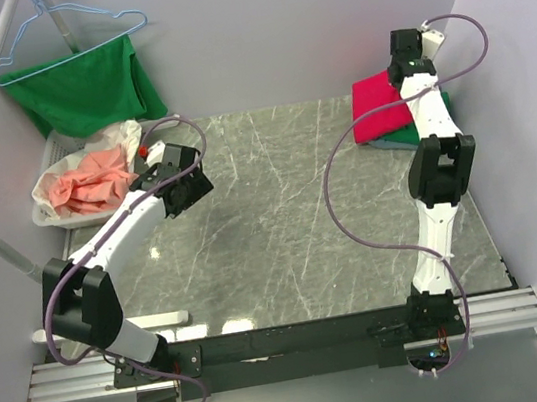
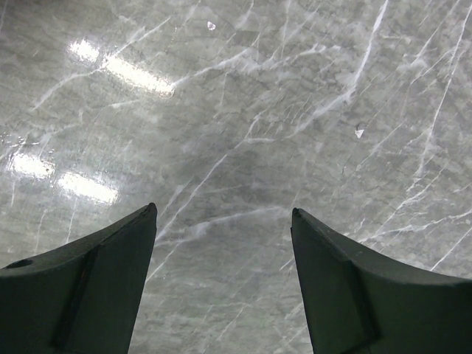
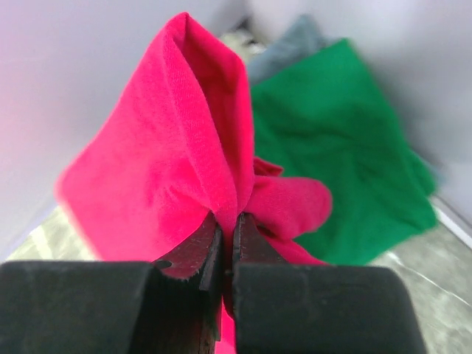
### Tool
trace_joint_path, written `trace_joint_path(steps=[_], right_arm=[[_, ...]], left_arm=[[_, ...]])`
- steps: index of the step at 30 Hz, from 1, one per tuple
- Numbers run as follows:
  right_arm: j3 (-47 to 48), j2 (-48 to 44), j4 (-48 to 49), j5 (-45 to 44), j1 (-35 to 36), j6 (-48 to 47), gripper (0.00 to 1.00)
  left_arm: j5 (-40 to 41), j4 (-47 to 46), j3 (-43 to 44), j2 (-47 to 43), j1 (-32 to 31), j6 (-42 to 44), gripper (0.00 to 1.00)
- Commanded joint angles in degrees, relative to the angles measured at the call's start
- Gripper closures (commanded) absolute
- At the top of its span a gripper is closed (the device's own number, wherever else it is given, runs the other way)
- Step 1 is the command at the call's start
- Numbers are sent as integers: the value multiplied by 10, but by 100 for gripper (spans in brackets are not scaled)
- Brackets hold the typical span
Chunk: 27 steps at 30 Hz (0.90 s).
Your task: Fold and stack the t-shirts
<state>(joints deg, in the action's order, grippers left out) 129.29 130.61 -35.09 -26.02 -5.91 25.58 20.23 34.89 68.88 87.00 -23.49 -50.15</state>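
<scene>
Right wrist view, far right, I count: one crimson-red cotton t-shirt (image 3: 155,169) clamped in my right gripper (image 3: 227,225); one grass-green t-shirt (image 3: 332,140); one grey t-shirt (image 3: 291,44) behind; left gripper (image 2: 223,210): spread, empty.

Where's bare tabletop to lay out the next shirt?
The marble table is bare across its middle and near edge, between the left arm and the right arm; the open left gripper hovers over it. Crowded: the far right corner, where the right gripper pinches the red t-shirt over the green t-shirt; the basket borders far left.

Both arms (image 1: 125,222) are white with black joints (image 1: 441,170), purple cables (image 1: 330,202) and black tools (image 2: 221,214).
</scene>
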Motion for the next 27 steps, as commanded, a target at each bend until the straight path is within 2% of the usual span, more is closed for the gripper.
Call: trace_joint_path(steps=[1, 3, 8, 16, 17, 22, 23, 24, 26, 27], right_arm=[[-25, -38, 22, -150, -3, 34, 100], [-46, -41, 19, -184, -9, 50, 100], [-51, -34, 5, -202, -32, 68, 100], [-85, -34, 35, -343, -36, 66, 100], [-84, -26, 50, -355, -37, 41, 100], [-43, 12, 32, -337, -34, 22, 100], [-47, 14, 39, -314, -32, 14, 94], [-52, 11, 43, -304, -31, 14, 78], [-66, 6, 56, -289, -29, 11, 55], [-66, 6, 56, -280, -29, 11, 40]], left_arm=[[-11, -12, 23, 7, -3, 12, 22], [-10, -10, 23, 9, -3, 12, 22], [-5, -10, 17, 4, -3, 13, 22], [-9, -9, 20, 12, -5, 12, 22], [-9, -8, 20, 12, -6, 13, 22], [-10, -10, 20, 12, -8, 15, 22], [-11, -11, 22, 13, -8, 16, 21], [-12, -11, 22, 13, -9, 19, 21], [-13, -18, 20, 14, -9, 25, 21], [-12, -18, 19, 13, -9, 27, 21]])
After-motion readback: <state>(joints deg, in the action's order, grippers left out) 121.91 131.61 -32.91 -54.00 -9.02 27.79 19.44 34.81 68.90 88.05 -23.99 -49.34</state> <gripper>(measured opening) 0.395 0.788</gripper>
